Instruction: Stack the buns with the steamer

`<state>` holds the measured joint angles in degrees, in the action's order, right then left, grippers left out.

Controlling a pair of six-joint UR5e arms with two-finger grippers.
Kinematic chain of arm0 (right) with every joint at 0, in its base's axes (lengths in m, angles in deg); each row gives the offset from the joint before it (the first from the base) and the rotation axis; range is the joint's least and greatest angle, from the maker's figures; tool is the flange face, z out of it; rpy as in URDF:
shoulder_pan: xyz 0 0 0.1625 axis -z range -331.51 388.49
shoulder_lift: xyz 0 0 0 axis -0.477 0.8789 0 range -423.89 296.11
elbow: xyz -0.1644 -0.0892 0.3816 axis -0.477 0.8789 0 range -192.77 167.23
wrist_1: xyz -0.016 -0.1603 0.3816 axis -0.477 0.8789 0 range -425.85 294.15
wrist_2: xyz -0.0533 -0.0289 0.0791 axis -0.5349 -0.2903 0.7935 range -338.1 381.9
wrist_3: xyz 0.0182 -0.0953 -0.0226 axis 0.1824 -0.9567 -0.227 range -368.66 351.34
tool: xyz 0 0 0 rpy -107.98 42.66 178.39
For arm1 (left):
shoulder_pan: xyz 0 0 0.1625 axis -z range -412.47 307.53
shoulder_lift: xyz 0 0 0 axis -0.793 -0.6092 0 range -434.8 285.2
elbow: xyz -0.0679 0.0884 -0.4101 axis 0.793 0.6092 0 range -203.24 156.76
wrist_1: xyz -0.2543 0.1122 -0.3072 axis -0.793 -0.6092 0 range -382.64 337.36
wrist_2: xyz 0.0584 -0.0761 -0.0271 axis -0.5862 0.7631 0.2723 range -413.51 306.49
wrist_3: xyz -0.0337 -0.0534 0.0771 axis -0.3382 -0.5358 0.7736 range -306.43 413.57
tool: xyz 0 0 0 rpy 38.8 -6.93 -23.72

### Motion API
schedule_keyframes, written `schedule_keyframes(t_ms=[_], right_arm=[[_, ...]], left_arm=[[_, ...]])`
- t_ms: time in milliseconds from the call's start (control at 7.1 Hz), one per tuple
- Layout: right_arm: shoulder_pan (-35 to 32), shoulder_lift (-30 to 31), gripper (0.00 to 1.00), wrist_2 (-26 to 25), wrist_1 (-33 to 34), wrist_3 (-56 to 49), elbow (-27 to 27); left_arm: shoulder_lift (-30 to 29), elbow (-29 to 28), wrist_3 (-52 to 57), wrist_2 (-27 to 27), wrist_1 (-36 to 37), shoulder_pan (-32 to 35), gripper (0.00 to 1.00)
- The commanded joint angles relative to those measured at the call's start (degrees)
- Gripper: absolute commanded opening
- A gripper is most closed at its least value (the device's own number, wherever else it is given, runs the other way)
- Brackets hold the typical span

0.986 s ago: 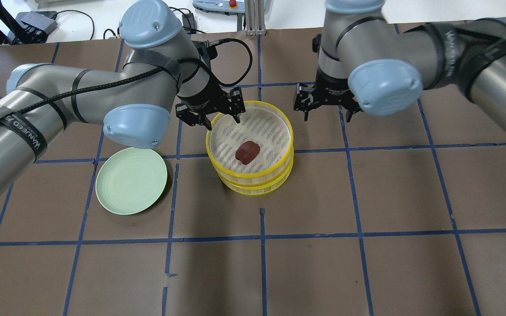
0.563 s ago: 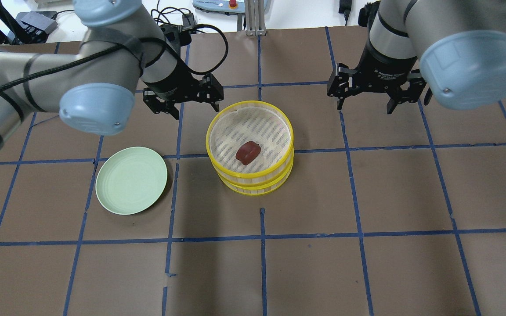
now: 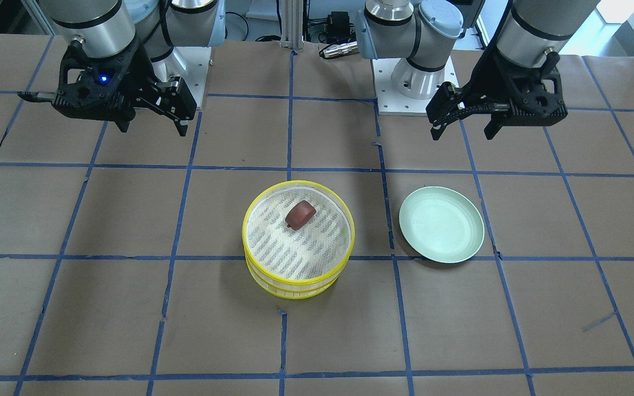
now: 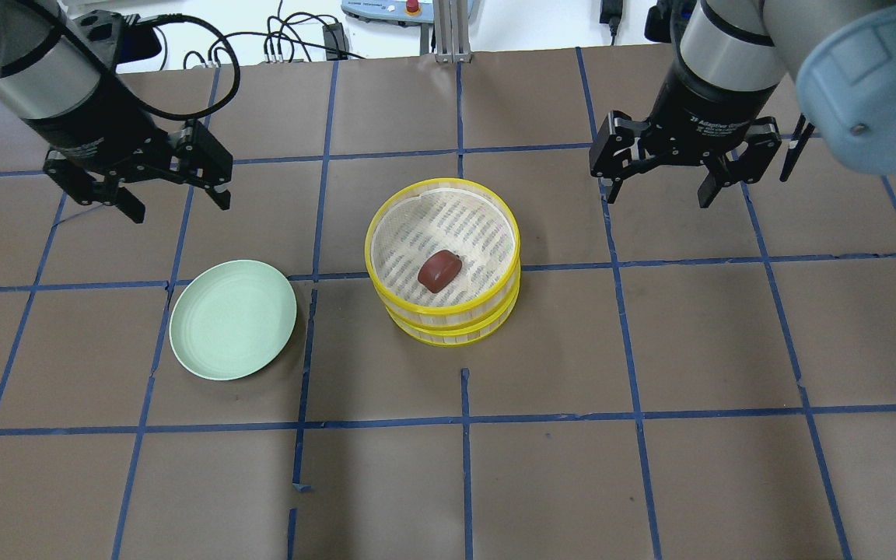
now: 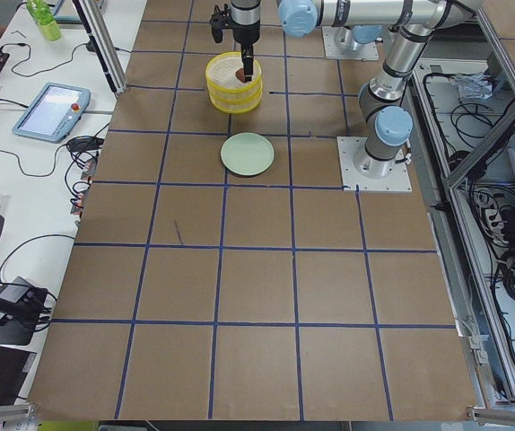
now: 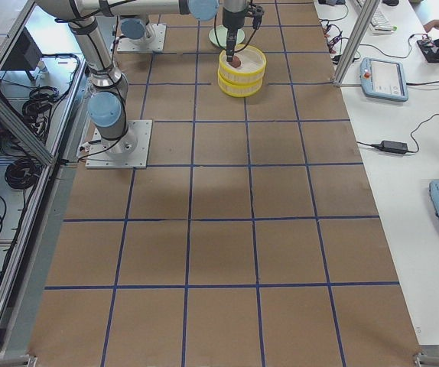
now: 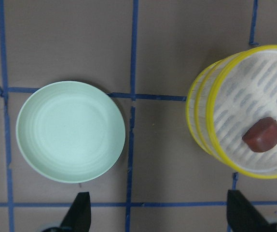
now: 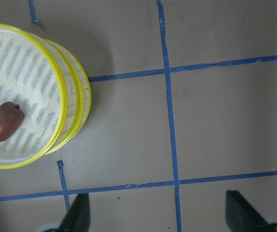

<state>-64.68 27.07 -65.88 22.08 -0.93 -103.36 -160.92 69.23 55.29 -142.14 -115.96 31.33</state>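
The steamer (image 4: 442,315) is two yellow-rimmed tiers stacked at the table's middle. The glossy reddish-brown bun (image 4: 439,270) lies on the top tier's mesh; it also shows in the front view (image 3: 300,214) and both wrist views (image 7: 261,136) (image 8: 3,121). The white bun is hidden. My left gripper (image 4: 180,208) is open and empty, above the table to the far left of the steamer. My right gripper (image 4: 657,199) is open and empty, to the steamer's far right. Both hang apart from the steamer.
An empty pale green plate (image 4: 232,319) lies left of the steamer, seen also in the left wrist view (image 7: 71,131). Blue tape lines grid the brown table. Cables and boxes lie beyond the far edge.
My left gripper has drawn back from the steamer's rim and moved far left. My right gripper has moved right and away. The steamer, bun and plate have not moved.
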Motion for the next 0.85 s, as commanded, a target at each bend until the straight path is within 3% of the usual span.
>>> schedule_keyframes(t_ms=[0,704], right_arm=[[0.09,0.01,1.0,-0.46,0.13,-0.61,0.06],[0.09,0.1,1.0,-0.73,0.49,-0.43,-0.03]], left_arm=[[0.35,0.09,0.65,-0.67,-0.64,0.05,1.0],[0.87,0.0,1.8,-0.93,-0.72,0.05,1.0]])
